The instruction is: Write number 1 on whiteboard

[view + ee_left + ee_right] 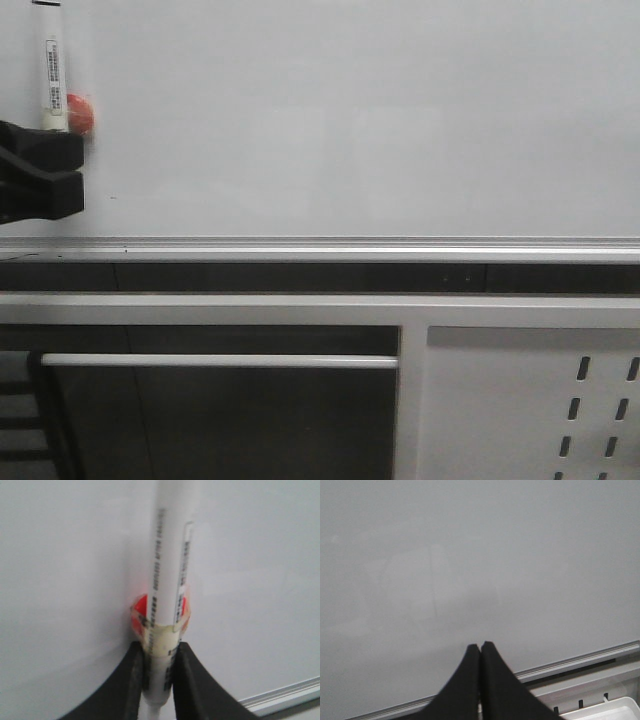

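White marker (52, 75), top cropped, over blank whiteboard (350, 120)

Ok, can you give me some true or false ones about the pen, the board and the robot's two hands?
1. The left gripper is shut on the pen. True.
2. The whiteboard already has a big black 1 drawn in the middle. False: no ink stroke shows on it in any view.
3. The right gripper is holding a pen too. False: its fingers are shut together with nothing between them.
4. The pen has a red bit near where it is gripped. True.
5. In the front view, the pen is at the right side of the board. False: it is at the far left edge.
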Motion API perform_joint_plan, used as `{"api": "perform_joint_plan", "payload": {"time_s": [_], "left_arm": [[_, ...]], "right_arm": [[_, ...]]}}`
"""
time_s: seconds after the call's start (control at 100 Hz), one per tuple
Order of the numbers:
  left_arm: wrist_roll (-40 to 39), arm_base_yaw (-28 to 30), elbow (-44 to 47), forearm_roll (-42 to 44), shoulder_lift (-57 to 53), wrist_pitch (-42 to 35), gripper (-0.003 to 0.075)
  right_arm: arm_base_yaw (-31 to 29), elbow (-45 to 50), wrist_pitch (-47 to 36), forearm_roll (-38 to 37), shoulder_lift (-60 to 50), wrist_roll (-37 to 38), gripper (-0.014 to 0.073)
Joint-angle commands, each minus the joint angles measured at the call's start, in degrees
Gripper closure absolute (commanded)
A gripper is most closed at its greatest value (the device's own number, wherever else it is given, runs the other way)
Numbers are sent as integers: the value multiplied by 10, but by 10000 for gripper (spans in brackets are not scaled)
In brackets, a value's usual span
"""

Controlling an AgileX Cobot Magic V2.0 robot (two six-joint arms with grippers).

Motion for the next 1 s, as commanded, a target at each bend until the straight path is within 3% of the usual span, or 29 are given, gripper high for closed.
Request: {"api": "perform_joint_plan", "payload": {"time_s": [0.0,0.16,0.29,0.49,0.59,0.8,0.89,0.99], "left_arm": [[-8,-4,-8,-1,-4,-39,738],[-9,-4,-7,11,1,-54,738],[-11,-4,7,37,0,-117,738],[-79,-4,55,79,-5,-150,738],[-80,-4,76,108,-13,-151,738],[-101,-4,89,178,-27,-151,738],[-115,-4,89,215,-29,-151,738],[-118,-4,89,250,-29,-151,738]], "right_arm": [[-4,-12,-50,-1,12,-5,673],[-4,-12,-50,-1,12,-5,673],[-4,-12,-50,-1,12,-5,673],[-4,-12,-42,28,12,-19,673],[-3,-12,-20,95,12,-119,673],[-3,-12,49,333,12,-380,673],[-3,-12,87,388,14,-433,673],[-3,-16,122,400,16,-446,673]]}}
